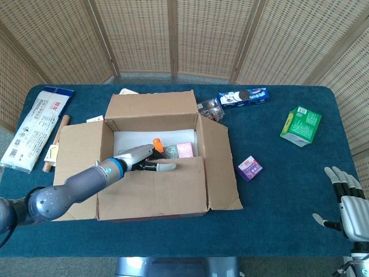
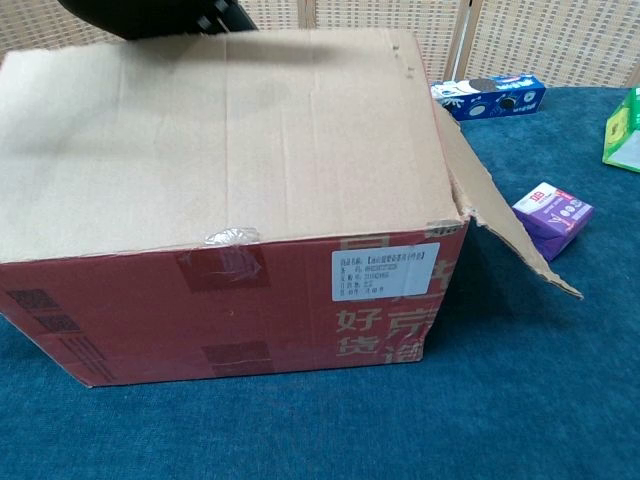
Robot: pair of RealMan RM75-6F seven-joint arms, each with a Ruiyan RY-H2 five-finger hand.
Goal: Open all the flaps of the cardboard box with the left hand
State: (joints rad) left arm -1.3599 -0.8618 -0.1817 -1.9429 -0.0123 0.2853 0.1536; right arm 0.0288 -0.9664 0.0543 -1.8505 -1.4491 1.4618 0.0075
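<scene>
From the head view, the cardboard box [image 1: 155, 153] sits left of centre on the blue surface [image 1: 288, 190], its far, left and right flaps folded outward while the near flap [image 1: 158, 187] stands raised toward the camera. The left hand [image 1: 144, 158] reaches into the opening just behind that flap's top edge, thumb lying along the edge and fingers tucked behind it; whether it pinches the card or merely hooks it cannot be told. Small packets [image 1: 176, 151] lie in the box right beside the hand. The right hand [image 1: 349, 202] hangs at the surface's near right corner, fingers spread, holding nothing. From the chest view, the near flap [image 2: 220, 130] fills about a third of the frame, tilted up above the box's red front panel [image 2: 240, 300], and only a dark sliver of the left hand [image 2: 165, 15] shows over its top edge. The risks, as judged here: the fingers could slip off the edge and let the flap fall shut, a hard outward pull could drag or tip the whole box, or the hand could snag the contents behind it.
</scene>
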